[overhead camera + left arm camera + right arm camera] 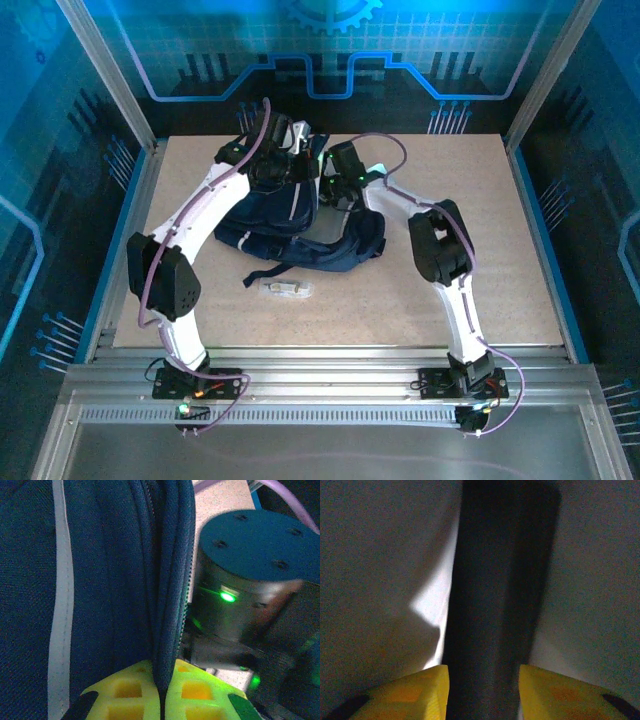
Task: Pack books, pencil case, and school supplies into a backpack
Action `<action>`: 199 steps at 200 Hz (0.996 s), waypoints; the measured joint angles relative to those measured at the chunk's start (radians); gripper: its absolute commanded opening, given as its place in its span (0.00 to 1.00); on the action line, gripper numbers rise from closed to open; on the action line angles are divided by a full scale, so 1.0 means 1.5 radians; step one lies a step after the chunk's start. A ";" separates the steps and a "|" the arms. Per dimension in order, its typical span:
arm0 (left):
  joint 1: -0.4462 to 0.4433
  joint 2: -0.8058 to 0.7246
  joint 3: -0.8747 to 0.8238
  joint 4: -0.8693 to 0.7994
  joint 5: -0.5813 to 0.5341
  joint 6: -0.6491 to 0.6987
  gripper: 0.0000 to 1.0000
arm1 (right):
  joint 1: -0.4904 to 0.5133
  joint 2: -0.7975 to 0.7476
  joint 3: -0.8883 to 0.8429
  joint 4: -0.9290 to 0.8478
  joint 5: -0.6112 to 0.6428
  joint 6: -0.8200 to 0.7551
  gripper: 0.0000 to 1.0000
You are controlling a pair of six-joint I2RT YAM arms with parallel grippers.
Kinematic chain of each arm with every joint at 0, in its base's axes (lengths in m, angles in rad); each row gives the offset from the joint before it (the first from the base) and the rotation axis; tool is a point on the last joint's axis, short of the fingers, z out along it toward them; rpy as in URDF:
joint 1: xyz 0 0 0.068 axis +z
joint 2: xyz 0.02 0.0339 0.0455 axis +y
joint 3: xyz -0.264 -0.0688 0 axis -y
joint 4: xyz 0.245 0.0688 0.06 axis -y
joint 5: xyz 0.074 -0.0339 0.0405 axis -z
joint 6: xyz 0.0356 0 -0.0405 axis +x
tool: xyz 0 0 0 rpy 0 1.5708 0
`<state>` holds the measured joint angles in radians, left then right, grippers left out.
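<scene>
The dark navy backpack [300,225] lies crumpled at the middle of the table, black straps trailing toward the front. My left gripper [272,168] is at its far upper end. In the left wrist view my left gripper [162,677] is shut on the backpack's [110,580] folded edge beside the zipper. My right gripper [335,185] reaches into the bag from the right. Its yellow fingers [420,690] stand apart with a dark band [495,605] filling the gap between them, pale lining [380,555] around it. Whether they squeeze it I cannot tell.
A small clear plastic item [285,288] lies on the table just in front of the backpack straps. The right arm's wrist with a green light [227,596] sits close beside the bag's opening. Aluminium frame rails [320,360] run along the near table edge.
</scene>
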<state>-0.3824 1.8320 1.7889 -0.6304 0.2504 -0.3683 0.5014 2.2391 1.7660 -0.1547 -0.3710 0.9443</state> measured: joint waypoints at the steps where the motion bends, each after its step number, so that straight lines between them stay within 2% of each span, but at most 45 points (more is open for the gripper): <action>1: 0.000 0.000 0.000 0.000 0.000 0.000 0.00 | 0.000 -0.003 -0.003 -0.002 0.000 -0.002 0.48; 21: -0.002 0.013 0.000 0.011 0.001 -0.006 0.00 | -0.009 -0.095 -0.088 -0.047 0.010 -0.047 0.54; 32: -0.005 0.024 0.000 0.023 0.004 -0.017 0.06 | -0.022 -0.166 -0.143 -0.066 0.019 -0.069 0.56; 40: -0.007 0.032 0.000 0.030 0.008 -0.021 0.15 | -0.032 -0.214 -0.180 -0.073 0.023 -0.086 0.58; 50: -0.008 0.042 0.001 0.041 0.015 -0.030 0.40 | -0.049 -0.272 -0.220 -0.090 0.029 -0.104 0.59; 55: -0.009 0.049 0.003 0.048 0.022 -0.035 0.47 | -0.058 -0.297 -0.235 -0.099 0.031 -0.115 0.59; 74: -0.013 0.066 0.008 0.077 0.035 -0.056 0.65 | -0.075 -0.368 -0.268 -0.132 0.055 -0.156 0.60; 93: -0.014 0.062 -0.003 0.104 0.037 -0.074 0.76 | -0.074 -0.425 -0.302 -0.175 0.092 -0.191 0.61; 113: -0.014 0.016 -0.081 0.147 0.020 -0.091 0.78 | -0.072 -0.476 -0.341 -0.227 0.142 -0.217 0.62; 149: -0.002 -0.138 -0.324 0.224 -0.018 -0.179 0.78 | -0.061 -0.539 -0.397 -0.267 0.202 -0.229 0.64; 170: 0.008 -0.210 -0.451 0.272 -0.042 -0.248 0.77 | -0.022 -0.549 -0.419 -0.265 0.226 -0.226 0.66; 199: 0.011 -0.249 -0.567 0.312 -0.089 -0.323 0.76 | 0.027 -0.545 -0.433 -0.256 0.244 -0.215 0.67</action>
<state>-0.3664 1.4578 0.9390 -0.1619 0.1165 -0.8532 0.5426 1.4212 1.1164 -0.5385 -0.0055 0.6220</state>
